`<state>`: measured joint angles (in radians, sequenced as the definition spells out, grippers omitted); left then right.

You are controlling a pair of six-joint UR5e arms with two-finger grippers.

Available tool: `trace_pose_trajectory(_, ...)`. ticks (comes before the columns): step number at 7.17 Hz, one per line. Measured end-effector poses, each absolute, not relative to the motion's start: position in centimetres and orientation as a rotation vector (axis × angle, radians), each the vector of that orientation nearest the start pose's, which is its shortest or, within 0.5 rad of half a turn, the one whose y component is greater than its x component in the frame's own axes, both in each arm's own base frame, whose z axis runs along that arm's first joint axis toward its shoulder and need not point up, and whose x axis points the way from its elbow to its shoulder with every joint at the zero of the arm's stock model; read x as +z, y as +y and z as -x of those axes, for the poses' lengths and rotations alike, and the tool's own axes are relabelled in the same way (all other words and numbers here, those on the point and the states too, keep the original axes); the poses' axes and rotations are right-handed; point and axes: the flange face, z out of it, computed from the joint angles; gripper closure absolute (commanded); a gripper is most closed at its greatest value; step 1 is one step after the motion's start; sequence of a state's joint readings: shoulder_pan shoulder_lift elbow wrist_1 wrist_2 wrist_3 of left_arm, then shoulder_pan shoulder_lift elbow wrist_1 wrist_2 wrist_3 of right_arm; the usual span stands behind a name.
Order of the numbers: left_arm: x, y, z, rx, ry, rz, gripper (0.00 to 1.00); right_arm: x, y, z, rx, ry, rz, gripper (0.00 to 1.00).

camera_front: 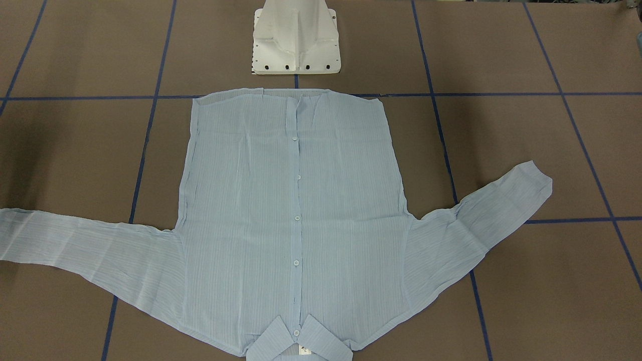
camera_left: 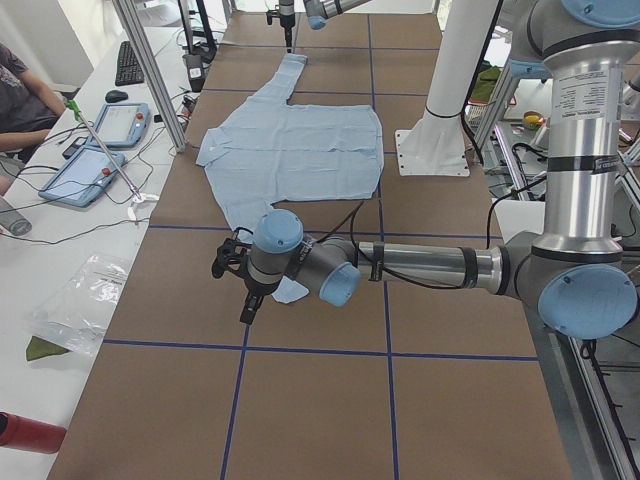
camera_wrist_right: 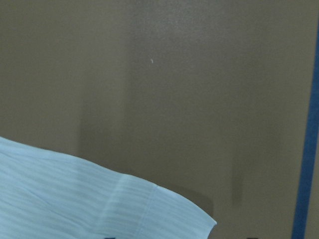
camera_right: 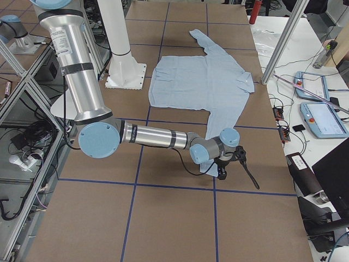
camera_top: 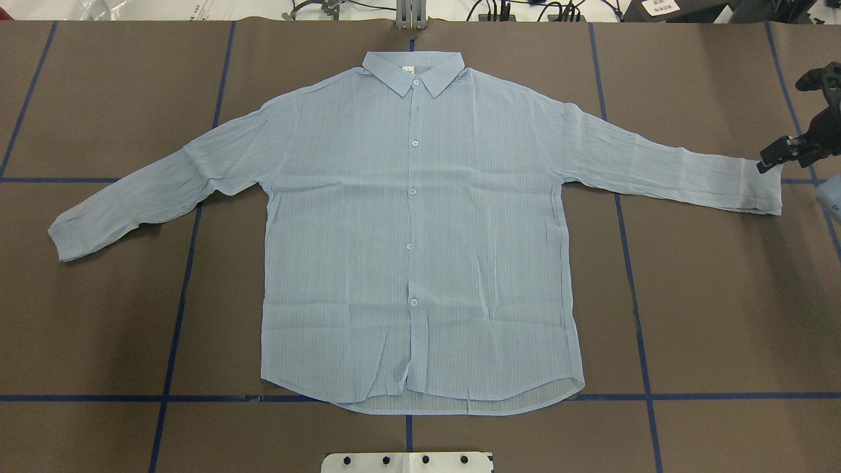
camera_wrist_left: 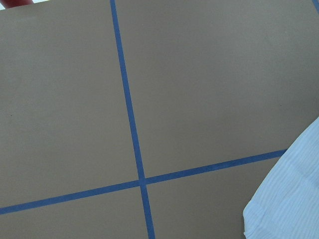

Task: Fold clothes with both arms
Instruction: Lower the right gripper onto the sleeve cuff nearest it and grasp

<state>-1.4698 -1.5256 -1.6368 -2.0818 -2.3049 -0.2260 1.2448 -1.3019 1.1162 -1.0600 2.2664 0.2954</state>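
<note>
- Just inboard of the right claw (camera_top: 785, 125), the right cuff (camera_top: 762, 190) lies flat on the table (camera_top: 723, 295). The claw is released and empty, jaws spread wide. Its lower fingertip sits at the cuff's edge, but I cannot resolve whether it touches.
- The shirt (camera_top: 414, 230) is spread between the 2 claws, buttoned and front up, collar on the side away from the robot, both sleeves out.
- The left claw (camera_left: 236, 290) shows only in the left-end view, just outboard of the left cuff (camera_top: 62, 240). It is open, not clenched.
- Risk 1: the fabric is thin and lies flush with the table. Fingers closing beside the cuff rather than around it would catch nothing, or only 1 layer.
- Risk 2: the 2 sleeves lie at different angles. Matched lifts could drag the body askew and wrinkle it.
- Hidden: neither wrist view shows fingers, only a cuff corner and bare table. The front-facing view shows no claw and cuts off the right cuff and the collar's lower edge.
</note>
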Motion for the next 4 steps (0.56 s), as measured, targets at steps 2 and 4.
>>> trace_pose_trajectory(2, 59.14, -50.04, 1.44, 0.063, 0.792, -0.379, 0.00, 69.51, -60.49, 13.66, -0.226, -0.743, -0.103, 0.22)
trace_pose_trajectory(4, 59.10, -50.05, 1.38, 0.060, 0.793, -0.379, 0.00, 70.03, -60.54, 13.51, -0.259, -0.714, -0.120, 0.34)
